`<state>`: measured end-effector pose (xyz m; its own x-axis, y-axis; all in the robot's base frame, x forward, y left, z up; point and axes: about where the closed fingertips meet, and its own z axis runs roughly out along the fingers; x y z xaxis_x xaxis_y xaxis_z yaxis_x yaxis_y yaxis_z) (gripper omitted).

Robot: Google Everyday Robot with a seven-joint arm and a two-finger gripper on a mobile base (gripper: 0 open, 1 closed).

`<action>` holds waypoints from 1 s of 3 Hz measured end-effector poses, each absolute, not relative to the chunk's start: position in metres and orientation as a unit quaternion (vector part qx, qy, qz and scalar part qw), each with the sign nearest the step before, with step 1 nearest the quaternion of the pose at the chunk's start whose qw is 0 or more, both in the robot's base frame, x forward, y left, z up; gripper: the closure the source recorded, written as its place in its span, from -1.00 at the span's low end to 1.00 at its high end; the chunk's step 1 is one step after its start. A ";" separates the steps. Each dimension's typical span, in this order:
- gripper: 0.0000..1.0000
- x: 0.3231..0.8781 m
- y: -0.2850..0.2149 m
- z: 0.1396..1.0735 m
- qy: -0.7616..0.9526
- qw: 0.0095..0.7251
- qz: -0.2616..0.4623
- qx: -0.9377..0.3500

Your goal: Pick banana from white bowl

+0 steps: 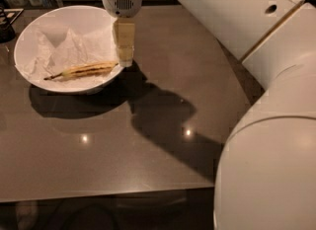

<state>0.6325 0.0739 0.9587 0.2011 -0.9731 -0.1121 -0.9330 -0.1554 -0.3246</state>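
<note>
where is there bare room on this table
The table is bare in front of the bowl to the near edge, and right of it to the right edge. Crowded: back left, where the gripper hangs at the bowl's right rim beside the banana.

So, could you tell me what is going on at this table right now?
A one-armed robot is going for the slim yellow, brown-streaked banana, which lies in the wide white paper-lined bowl on the dark table. Its gripper hangs at the bowl's right rim, close to the banana's right end. The banana is not yet lifted.
</note>
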 end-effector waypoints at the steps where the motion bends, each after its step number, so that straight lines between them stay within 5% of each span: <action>1: -1.00 0.633 0.078 0.958 0.627 0.163 -0.060 -0.760; 3: -1.00 0.628 0.107 0.956 0.609 0.186 -0.025 -0.771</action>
<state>0.6281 0.1066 0.9561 0.2576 -0.9479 -0.1873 -0.9293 -0.1900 -0.3166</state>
